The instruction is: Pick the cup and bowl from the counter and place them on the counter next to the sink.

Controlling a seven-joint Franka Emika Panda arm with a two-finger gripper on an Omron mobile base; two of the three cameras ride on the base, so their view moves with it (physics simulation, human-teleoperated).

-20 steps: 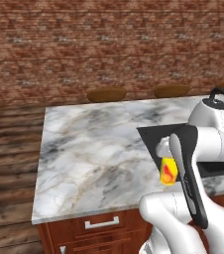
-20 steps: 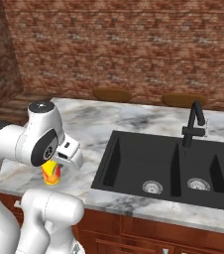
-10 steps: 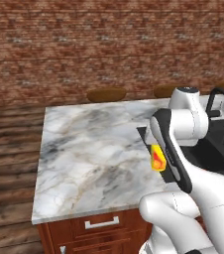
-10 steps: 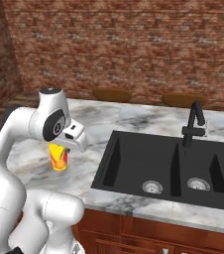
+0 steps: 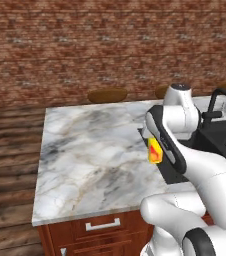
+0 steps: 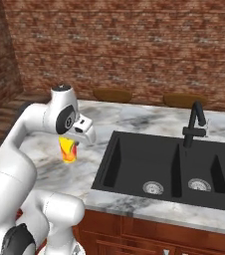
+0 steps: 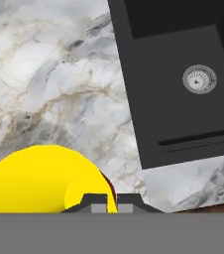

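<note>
Brick wall point(image 6: 134, 45) at back, red-brown, w/ wood floor point(image 5: 10, 165) off to the left side.

Counter point(image 5: 95, 150): white marble, grey/tan veins, over reddish cabinets point(image 5: 100, 230) w/ a steel drawer pull. You see two brown stool tops point(image 6: 113, 94) past its far edge.

Sink point(image 6: 169, 169): black, double basin, round steel drain point(image 7: 199, 79) in each, black angular faucet point(image 6: 194, 124) at the back rim. Sits in the counter to the right of the arm.

Cup point(image 6: 68, 149): yellow w/ red-orange blotch, upright, held off the counter over bare marble, just left of the sink's near-left corner. In the hand view its yellow rim point(image 7: 44, 178) sits low-left, marble above it and one sink basin upper right.

Gripper point(image 6: 70, 141): closed around the cup, your best read from the right base view, where the cup hangs right under the hand. Fingertips point(image 7: 96, 203) show as small dark stubs close together at the cup's edge. Left base view: cup point(image 5: 154, 150) peeks out beside the forearm, gripper itself hidden there.

Bowl: can't place it.
</note>
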